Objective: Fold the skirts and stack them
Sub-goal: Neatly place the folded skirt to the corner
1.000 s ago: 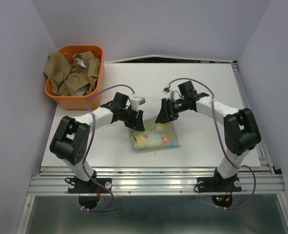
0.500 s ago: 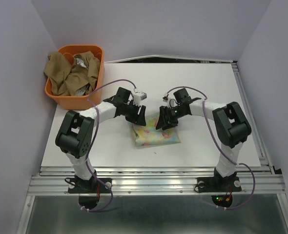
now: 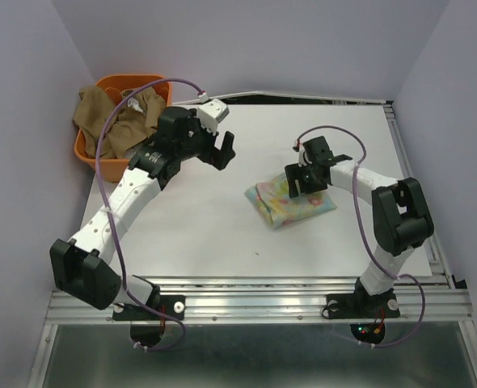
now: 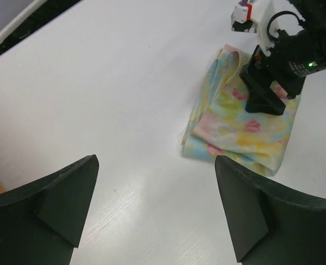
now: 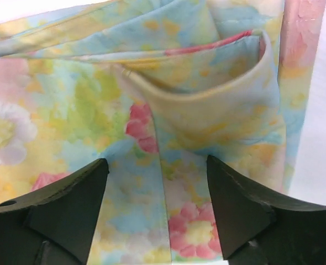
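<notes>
Top view: bright, even, diffuse overhead light. The table [image 3: 222, 234] reads near white but is not clipped, and shadows are faint and soft-edged. The walls [image 3: 28, 81] lean outward slightly from the wide-angle lens.

Left wrist view: a pale sheen lies on the table between the left fingers [image 4: 58, 204], which are near-black and soft at the edges.

Right wrist view: very close on the floral skirt [image 5: 69, 110]. The print is slightly soft and the colours washed. Bare table at the right edge is blown out to white. The right fingers [image 5: 246, 210] are dark with little detail.

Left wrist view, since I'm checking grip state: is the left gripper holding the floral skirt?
No, the left gripper hangs open over bare table, and the folded floral skirt lies apart from it.
</notes>
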`<state>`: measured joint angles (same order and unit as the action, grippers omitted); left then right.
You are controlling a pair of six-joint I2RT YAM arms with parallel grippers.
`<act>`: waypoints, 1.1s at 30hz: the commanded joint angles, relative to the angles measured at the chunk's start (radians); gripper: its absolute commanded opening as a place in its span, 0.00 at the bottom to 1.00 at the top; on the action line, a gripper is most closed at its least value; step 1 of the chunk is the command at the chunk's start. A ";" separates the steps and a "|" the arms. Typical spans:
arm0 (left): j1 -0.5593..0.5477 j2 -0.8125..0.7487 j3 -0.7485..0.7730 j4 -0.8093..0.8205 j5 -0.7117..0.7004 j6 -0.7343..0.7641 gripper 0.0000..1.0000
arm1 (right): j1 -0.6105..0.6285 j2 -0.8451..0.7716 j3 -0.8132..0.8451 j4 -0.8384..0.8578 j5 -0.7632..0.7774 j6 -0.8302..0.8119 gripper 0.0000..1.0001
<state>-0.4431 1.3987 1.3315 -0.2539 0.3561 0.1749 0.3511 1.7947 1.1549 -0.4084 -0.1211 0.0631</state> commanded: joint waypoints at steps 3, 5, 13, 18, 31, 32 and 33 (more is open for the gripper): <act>0.004 -0.113 0.005 -0.056 -0.101 0.058 0.98 | -0.003 -0.165 0.161 -0.153 -0.035 -0.082 0.83; 0.004 -0.121 0.008 -0.077 -0.129 0.063 0.99 | -0.003 -0.185 0.172 -0.197 -0.063 -0.092 0.84; 0.017 -0.139 0.020 -0.116 -0.169 0.080 0.99 | 0.058 -0.178 0.053 -0.257 -0.086 -0.082 0.83; 0.020 -0.136 0.017 -0.130 -0.174 0.084 0.98 | 0.140 -0.135 -0.030 -0.186 -0.037 -0.065 0.84; 0.024 -0.133 0.043 -0.196 -0.135 0.101 0.99 | -0.021 0.132 0.023 -0.102 0.149 0.026 0.85; 0.023 -0.133 0.044 -0.199 -0.137 0.103 0.99 | -0.047 0.138 0.038 -0.104 0.137 0.011 0.85; 0.023 -0.133 0.044 -0.197 -0.137 0.106 0.99 | -0.072 0.147 0.057 -0.104 0.135 -0.006 0.85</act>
<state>-0.4236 1.2953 1.3304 -0.4355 0.1917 0.2577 0.4103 1.8397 1.2091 -0.5297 -0.0448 0.0834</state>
